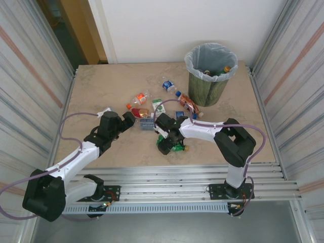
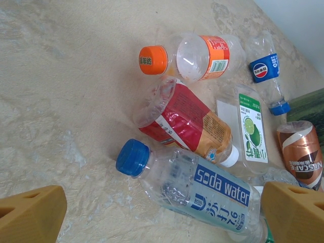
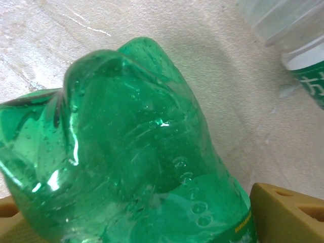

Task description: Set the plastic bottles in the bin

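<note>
Several crushed plastic bottles lie mid-table: an orange-capped one (image 2: pixel 202 55), a red-labelled one (image 2: pixel 182 121), a Pepsi bottle (image 2: pixel 266 71), a lime-labelled one (image 2: pixel 253 126) and a brown Nescafe bottle (image 2: pixel 301 157). My left gripper (image 2: pixel 162 220) is open above the table, with a blue-capped soda water bottle (image 2: pixel 202 190) lying between its yellow fingers (image 2: pixel 30 212). My right gripper (image 1: pixel 164 137) is closing on a crushed green bottle (image 3: pixel 136 162) just above the table in front of the pile. The dark green bin (image 1: pixel 210 76) with a clear liner stands at the back right, bottles inside.
Corrugated metal walls close in the left and right sides of the table (image 1: pixel 111 81). A clear bottle (image 3: pixel 288 25) lies close beside the green one. A metal rail (image 1: pixel 177 174) runs along the table's near edge. Bare tabletop lies left of the pile.
</note>
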You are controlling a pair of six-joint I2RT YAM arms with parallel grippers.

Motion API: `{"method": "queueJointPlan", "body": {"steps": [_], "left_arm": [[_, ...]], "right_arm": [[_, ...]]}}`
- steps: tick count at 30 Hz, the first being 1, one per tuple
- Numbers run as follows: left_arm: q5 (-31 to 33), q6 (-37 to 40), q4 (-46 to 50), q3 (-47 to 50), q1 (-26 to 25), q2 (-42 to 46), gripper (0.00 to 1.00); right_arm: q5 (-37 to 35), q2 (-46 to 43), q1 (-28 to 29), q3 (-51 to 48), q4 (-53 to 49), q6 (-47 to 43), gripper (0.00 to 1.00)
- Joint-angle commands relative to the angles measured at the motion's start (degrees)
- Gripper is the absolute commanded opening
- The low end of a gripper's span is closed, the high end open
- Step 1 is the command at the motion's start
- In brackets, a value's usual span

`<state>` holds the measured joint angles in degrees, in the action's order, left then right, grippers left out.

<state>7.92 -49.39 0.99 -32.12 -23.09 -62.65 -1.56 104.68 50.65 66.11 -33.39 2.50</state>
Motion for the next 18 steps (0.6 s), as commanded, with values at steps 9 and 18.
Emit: {"method": "queueJointPlan", "body": {"steps": [9,18], "left_arm": [[0.29,-0.28,-0.43,0.13,0.64,1.56,0.99],[0.64,-0.01,-0.24,0.60,0.68,2.04,0.99]], "right_arm": [[1.01,1.41,1.36,-0.47,-1.61,0.05,0.68],[-3.09,-3.47,3.58,4.29,-6.21,0.79,0.43]]}}
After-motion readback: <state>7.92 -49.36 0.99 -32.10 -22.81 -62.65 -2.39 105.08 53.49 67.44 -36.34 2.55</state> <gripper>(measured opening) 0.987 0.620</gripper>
